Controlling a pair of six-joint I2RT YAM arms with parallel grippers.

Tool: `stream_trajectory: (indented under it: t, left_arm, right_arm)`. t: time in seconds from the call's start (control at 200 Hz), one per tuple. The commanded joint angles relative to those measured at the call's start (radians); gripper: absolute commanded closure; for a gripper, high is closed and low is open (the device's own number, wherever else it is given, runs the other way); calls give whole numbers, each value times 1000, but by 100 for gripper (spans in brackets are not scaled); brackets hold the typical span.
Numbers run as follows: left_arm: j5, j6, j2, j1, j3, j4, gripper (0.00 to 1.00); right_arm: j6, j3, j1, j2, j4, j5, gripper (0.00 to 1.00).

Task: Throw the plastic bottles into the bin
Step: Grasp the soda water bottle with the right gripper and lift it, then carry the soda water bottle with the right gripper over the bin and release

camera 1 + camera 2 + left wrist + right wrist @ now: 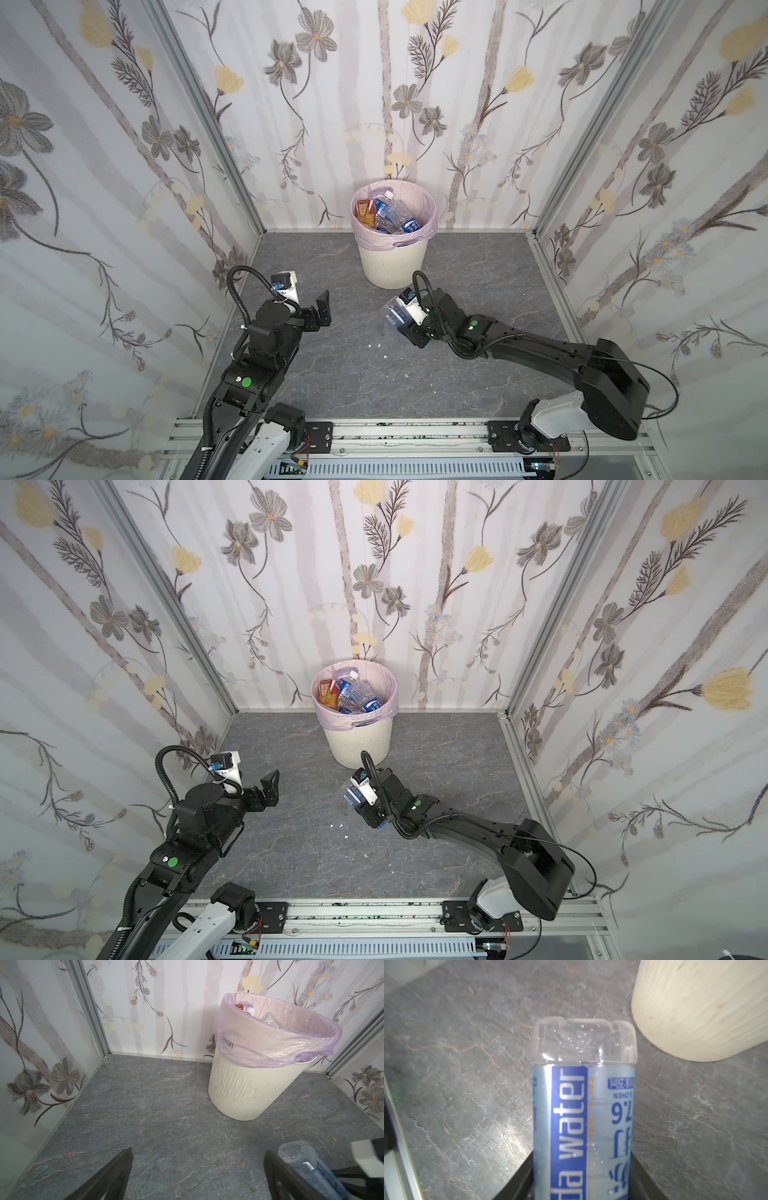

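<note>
The clear blue-labelled plastic bottle sat clamped in your right pincer over the grey marbled floor, near the round cream ribbed plastic bin, where other bottles lay piled. Your left pincer stood wide open, empty.

You cannot see the cap end of the clear, blue-labelled plastic bottle; the right wrist view's edge cuts it off, along with most of the round cream-white ribbed plastic bin. In both top views, the white specks on the grey floor are too small to identify.
</note>
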Motion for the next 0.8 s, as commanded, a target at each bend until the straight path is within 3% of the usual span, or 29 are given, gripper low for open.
stream_trajectory:
  t: [0.0, 0.355, 0.51, 0.699, 0.794]
  left_arm:
    - [-8, -7, 7, 1, -12, 43, 0]
    - [32, -18, 17, 1, -43, 100, 0]
    - [42, -3, 26, 1, -58, 107, 0]
    - [65, 2, 43, 0, -55, 118, 0]
    - [76, -4, 50, 0, -54, 122, 0]
  right_arm:
    - [55, -55, 1, -124, 142, 88, 48]
    - [57, -232, 1, -520, 243, 314, 49]
    - [64, -258, -2, -627, 236, 359, 49]
    - [56, -124, -60, -579, 172, 283, 49]
    - [19, 56, -174, -458, 166, 177, 49]
